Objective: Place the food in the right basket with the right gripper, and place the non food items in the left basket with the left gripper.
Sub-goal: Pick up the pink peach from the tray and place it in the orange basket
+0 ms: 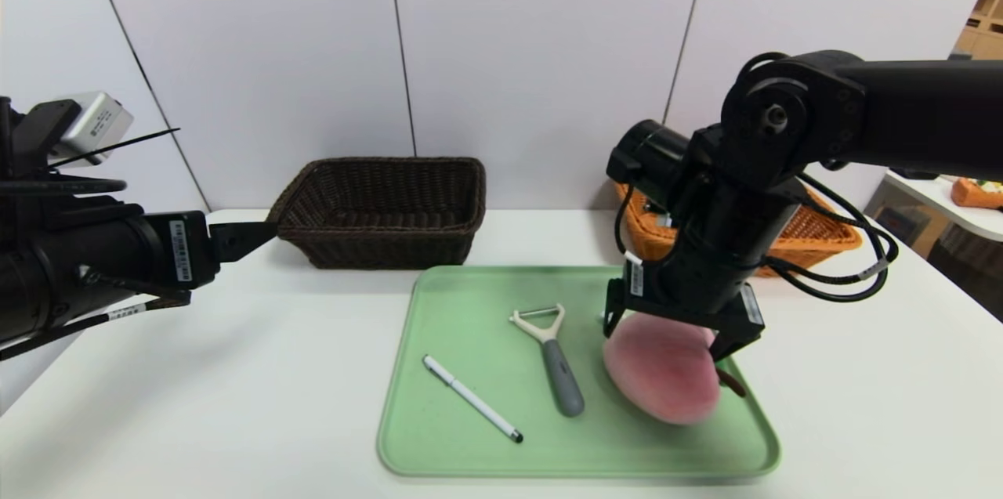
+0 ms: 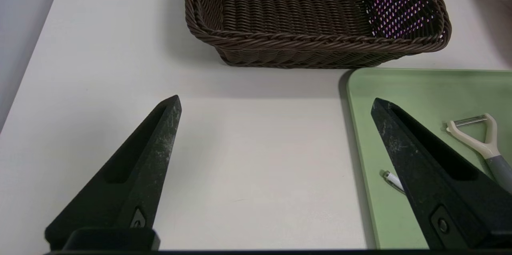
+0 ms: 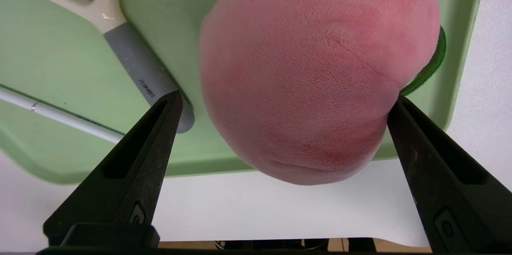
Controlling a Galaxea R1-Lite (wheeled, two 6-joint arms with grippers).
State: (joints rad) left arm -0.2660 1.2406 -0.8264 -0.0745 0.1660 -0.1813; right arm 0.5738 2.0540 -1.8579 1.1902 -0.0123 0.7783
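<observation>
Straddling the plush peach on the tray's right, the open right gripper is needing to close; the open left gripper is idling far left.

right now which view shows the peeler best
The head view: the whole peeler lies on the green tray, between pen and peach. The right wrist view cuts off its head and hides the handle's end; the left wrist view shows the head and little handle.

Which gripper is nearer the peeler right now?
Right. The right gripper hangs open over the peach, beside the peeler on the green tray. The left gripper is open too, off the tray's left side near the dark basket.
</observation>
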